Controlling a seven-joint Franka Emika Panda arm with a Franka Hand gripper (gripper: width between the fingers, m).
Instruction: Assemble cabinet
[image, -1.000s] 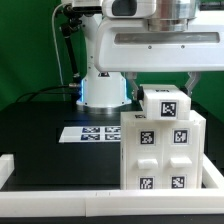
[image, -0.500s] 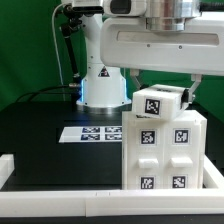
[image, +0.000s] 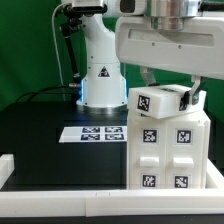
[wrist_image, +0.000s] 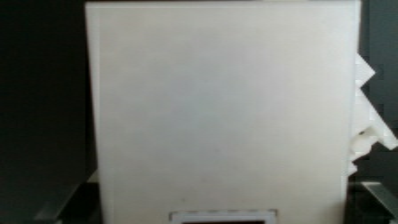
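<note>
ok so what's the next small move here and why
Probably rotate the top block into line before pressing down. It looks turned in the end effector, at an angle to the cabinet, so it isn't square with the shell yet.

We see open desk (image: 35, 125) at the frame's left; the cabinet (image: 168, 152), with a drawer block (image: 160, 101) turned askew above, fills the right.

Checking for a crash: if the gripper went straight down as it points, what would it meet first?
The small white block that the gripper seems to hold is already between its fingers. Below that comes the cabinet, its top apparently almost touching, though depth is unclear.
</note>
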